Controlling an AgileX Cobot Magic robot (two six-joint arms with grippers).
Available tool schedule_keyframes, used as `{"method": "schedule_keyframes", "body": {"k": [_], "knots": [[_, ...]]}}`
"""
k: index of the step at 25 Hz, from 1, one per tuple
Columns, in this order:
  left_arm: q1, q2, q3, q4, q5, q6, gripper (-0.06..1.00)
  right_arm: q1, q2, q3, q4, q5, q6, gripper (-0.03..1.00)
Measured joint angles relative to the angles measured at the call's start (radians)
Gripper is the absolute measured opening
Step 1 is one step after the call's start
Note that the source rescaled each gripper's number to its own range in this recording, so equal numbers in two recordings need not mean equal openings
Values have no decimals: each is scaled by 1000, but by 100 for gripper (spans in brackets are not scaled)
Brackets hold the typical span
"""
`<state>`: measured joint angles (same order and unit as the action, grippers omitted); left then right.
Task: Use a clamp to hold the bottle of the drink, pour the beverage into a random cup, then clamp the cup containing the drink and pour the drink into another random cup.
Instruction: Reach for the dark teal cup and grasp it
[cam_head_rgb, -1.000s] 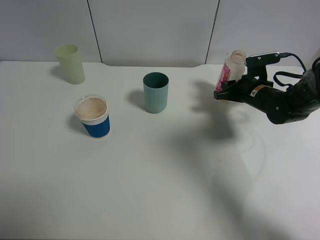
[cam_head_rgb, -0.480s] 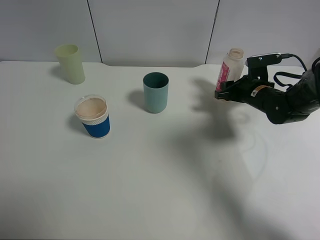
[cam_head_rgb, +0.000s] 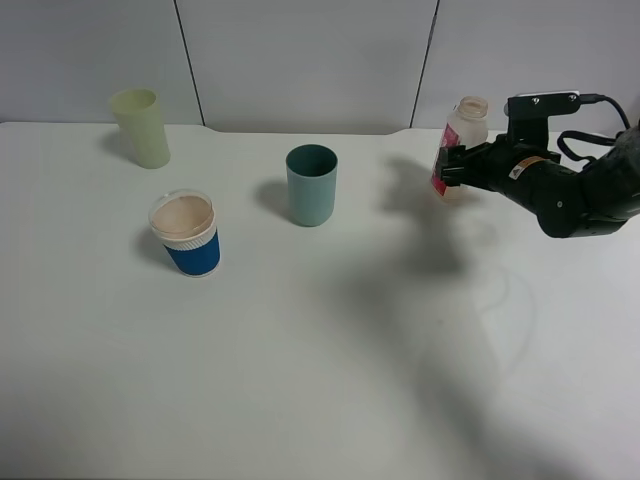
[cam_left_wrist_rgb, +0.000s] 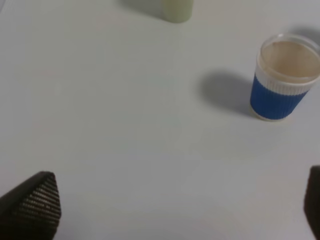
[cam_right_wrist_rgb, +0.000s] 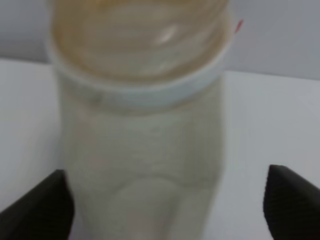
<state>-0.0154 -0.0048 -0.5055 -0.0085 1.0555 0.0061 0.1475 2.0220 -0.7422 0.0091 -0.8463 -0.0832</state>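
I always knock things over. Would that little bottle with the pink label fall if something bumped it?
Probably. The bottle stands upright, taller than it is wide, so a bump near its neck could tip it. It looks like thin plastic, so likely light and slightly squashy.

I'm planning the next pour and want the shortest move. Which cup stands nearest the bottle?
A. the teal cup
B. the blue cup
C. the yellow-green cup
A: in the high view the teal cup is the closest to the bottle, while the blue cup and the yellow-green cup stand farther off to the left.
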Motion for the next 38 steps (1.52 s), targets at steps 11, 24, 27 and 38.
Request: {"method": "schedule_keyframes", "body": {"k": [11, 24, 27, 38], "knots": [[0, 0, 0, 0, 0, 0, 99, 0, -61, 1, 53, 83, -25, 76], [0, 0, 0, 0, 0, 0, 99, 0, -221, 3, 83, 166, -70, 86], [0, 0, 0, 0, 0, 0, 99, 0, -262, 3, 83, 167, -80, 86], [0, 0, 0, 0, 0, 0, 99, 0, -423, 4, 86, 232, -86, 86]]}}
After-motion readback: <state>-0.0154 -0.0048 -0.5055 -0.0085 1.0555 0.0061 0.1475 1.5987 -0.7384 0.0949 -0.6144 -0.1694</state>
